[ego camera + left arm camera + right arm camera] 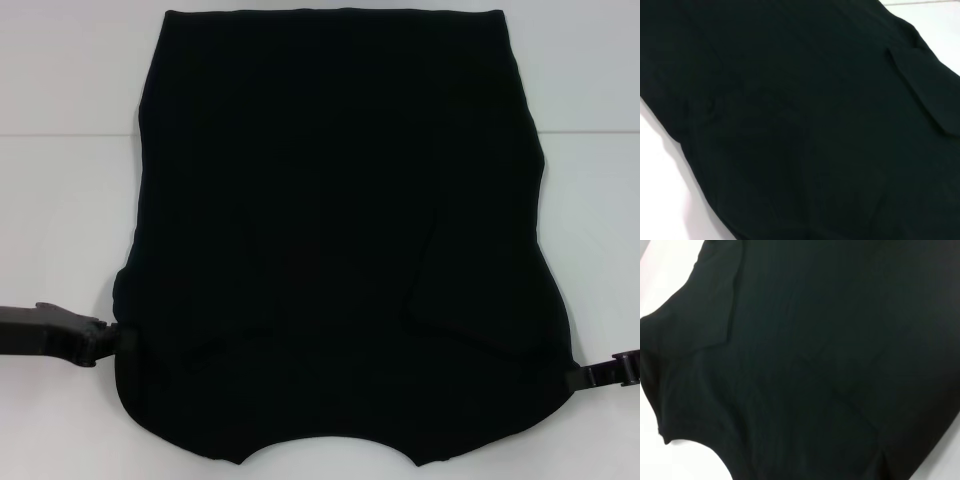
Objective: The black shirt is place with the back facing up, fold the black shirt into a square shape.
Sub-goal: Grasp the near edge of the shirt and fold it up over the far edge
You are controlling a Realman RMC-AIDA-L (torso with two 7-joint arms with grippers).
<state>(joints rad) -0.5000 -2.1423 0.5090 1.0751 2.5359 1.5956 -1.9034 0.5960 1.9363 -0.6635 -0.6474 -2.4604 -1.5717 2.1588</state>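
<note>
One black shirt (340, 230) lies flat on the white counter (60, 220), its sleeves folded in over the body, so the outline is a tall block with straight sides. Its near edge, with a curved notch, lies just inside the bottom of the head view, so that end is fully visible. No lettering shows on the upward face.

Two grippers are in view, one at each near corner. The left gripper (118, 340) meets the shirt's left edge, and the right gripper (582, 374) meets its right edge, so the cloth spans the whole gap between them. Dark fingers against dark cloth make the tips impossible to separate: I cannot tell how far either pair is open or whether it grips the fabric.

Both wrist views show only black cloth and slivers of counter, with a folded flap (925, 87) crossing one corner.
</note>
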